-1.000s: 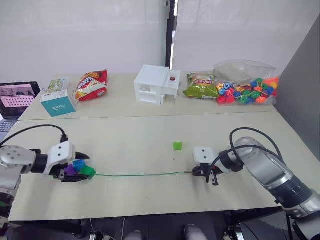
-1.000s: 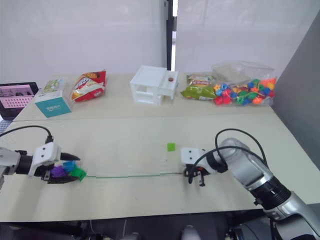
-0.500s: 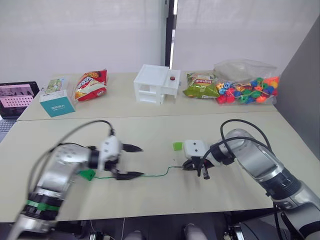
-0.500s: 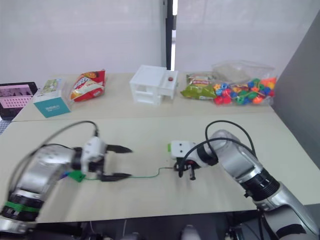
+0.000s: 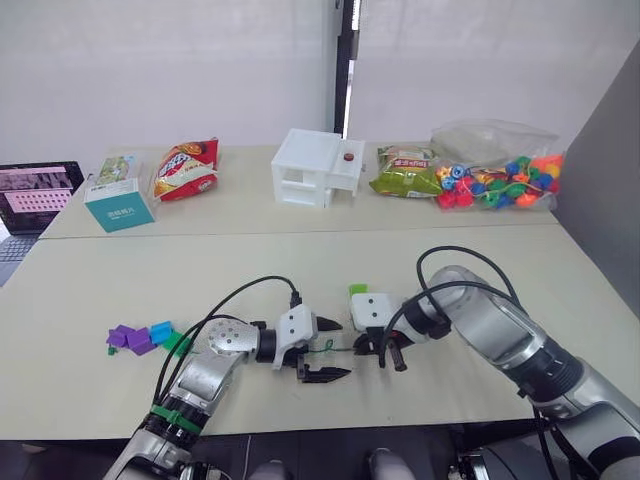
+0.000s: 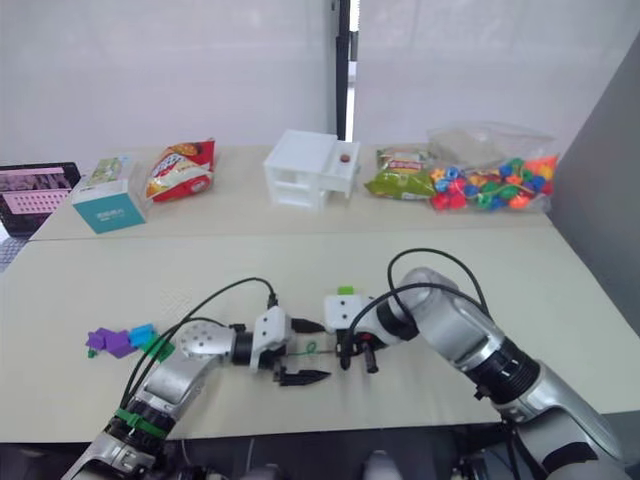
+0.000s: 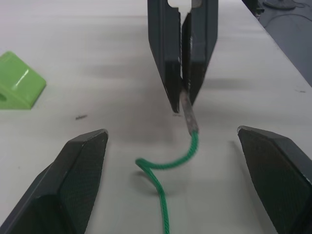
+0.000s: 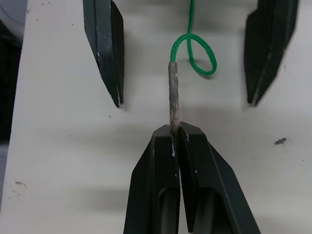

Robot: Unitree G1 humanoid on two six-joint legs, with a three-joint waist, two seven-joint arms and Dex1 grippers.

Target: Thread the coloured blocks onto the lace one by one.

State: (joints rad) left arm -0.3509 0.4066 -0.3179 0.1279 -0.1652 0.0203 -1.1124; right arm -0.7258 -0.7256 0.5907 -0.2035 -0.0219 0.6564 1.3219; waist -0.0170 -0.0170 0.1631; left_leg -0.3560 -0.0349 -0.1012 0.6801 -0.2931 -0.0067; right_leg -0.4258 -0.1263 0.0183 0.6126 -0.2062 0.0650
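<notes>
Both grippers face each other near the table's [image 5: 300, 260] front edge. I see right gripper [image 8: 176, 130] clamped on the lace [image 7: 168, 163] tip; left gripper [image 5: 327, 350] spread wide around it.

Beige table [image 5: 300, 270], coloured blocks [image 5: 140, 337], lace [image 7: 168, 168], snack bags [image 5: 185, 170]

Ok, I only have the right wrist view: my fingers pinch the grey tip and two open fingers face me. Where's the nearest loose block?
Observer: A light green block sits on the table just beyond the right gripper, on the side away from the robot, with nothing through it.
Operator: And the other blocks?
Observer: Two purple blocks, a blue block and a dark green block lie bunched on the robot's left, well behind the open left gripper.
Operator: Are those on the lace?
Observer: Cannot tell. The left arm hides the lace between its gripper and that bunch.
</notes>
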